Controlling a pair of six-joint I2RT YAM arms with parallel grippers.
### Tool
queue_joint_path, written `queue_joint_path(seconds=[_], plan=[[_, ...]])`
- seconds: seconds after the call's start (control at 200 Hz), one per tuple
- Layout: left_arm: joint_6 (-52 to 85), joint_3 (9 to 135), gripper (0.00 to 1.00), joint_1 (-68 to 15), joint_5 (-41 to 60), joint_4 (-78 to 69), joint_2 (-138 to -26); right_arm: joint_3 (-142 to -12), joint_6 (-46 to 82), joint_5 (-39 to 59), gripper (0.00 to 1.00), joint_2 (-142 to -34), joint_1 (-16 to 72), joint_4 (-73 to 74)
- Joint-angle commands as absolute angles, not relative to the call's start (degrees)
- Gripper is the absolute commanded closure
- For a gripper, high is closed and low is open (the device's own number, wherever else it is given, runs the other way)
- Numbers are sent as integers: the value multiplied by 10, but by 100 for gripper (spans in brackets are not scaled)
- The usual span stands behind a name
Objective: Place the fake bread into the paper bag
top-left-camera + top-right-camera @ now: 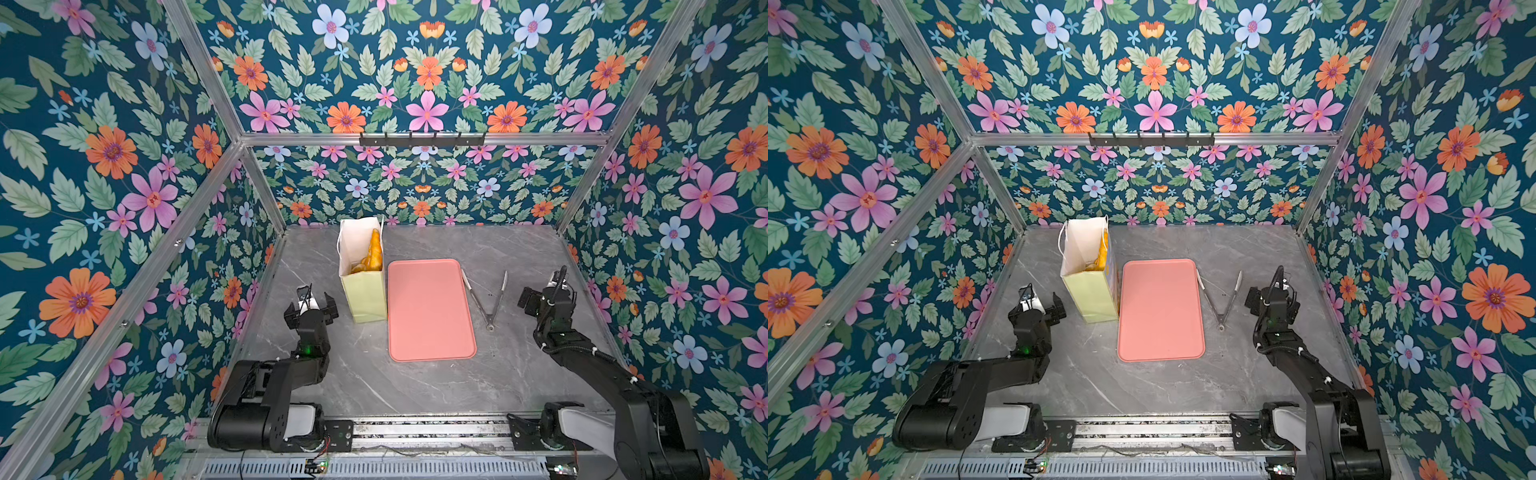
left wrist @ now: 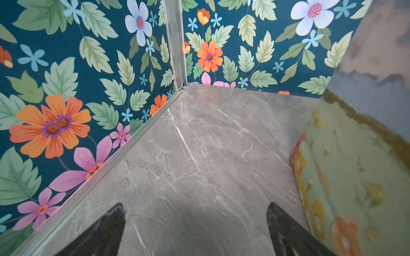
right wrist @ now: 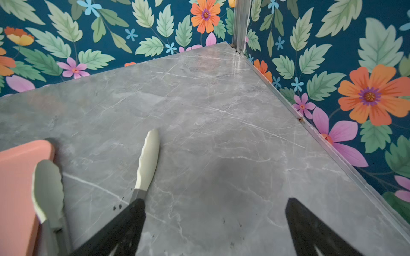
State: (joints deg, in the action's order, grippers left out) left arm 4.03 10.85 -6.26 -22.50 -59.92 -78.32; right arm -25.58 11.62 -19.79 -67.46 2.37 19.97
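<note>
Paper is the weak point: the paper bag stands upright on the grey desk, tall, narrow and probably light, its side just beside or touching the long edge of the pink tray. The fake bread sits inside it; 1 long golden piece leans against the bag's inner wall with its tip close to the mouth, and more orange shapes lie lower down, too hidden to count. The tray is bare and no pastry shows on the desk, so the job looks finished or nearly so. Both hands are spread wide and hold nothing. The left hand hangs low over bare desk with the bag's printed wall close at 1 side, and that is the main hazard: a careless sweep of that arm toward the middle could catch the wall or a cord handle and tip the bag, spilling bread out. The leaning loaf would likely slide out first. The right hand has 1 finger right beside an arm of the tongs, so a low pass could drag them into the tray and shove it against the bag.
</note>
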Motion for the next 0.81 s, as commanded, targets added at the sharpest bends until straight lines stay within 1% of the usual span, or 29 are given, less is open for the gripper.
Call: queue_joint_path(seconds=[0.0, 0.045, 0.095, 0.15, 0.275, 0.325, 0.375, 0.41, 0.47, 0.54, 0.64, 0.695, 0.8], plan=[[20, 112, 1, -57, -208, -686, -803, -262, 98, -218, 1, -696, 20, 280], [16, 114, 1, -53, -202, -701, -814, -251, 73, -230, 1, -709, 20, 330], [15, 111, 1, -47, -193, -726, -830, -266, 88, -243, 1, -706, 19, 283], [20, 112, 1, -38, -175, -738, -847, -258, 87, -245, 1, -710, 17, 300], [29, 111, 1, -19, -134, -772, -888, -233, 79, -207, 1, -712, 16, 316], [35, 109, 1, -15, -137, -786, -902, -197, 73, -201, 1, -735, 16, 389], [42, 106, 1, -9, -141, -809, -918, -161, 72, -199, 1, -772, 16, 491], [43, 105, 1, -6, -136, -821, -923, -150, 49, -190, 1, -793, 16, 557], [46, 112, 1, -4, -127, -786, -914, -167, 54, -156, 1, -781, 17, 491], [41, 126, 0, -3, -117, -771, -918, -170, 44, -150, 1, -805, 16, 521], [36, 142, 1, -3, -112, -734, -915, -171, 50, -127, 1, -825, 10, 521], [36, 141, 0, -3, -112, -743, -918, -163, 41, -129, 1, -841, 9, 567], [34, 143, 0, -4, -115, -737, -918, -168, 49, -128, 1, -829, 8, 534]])
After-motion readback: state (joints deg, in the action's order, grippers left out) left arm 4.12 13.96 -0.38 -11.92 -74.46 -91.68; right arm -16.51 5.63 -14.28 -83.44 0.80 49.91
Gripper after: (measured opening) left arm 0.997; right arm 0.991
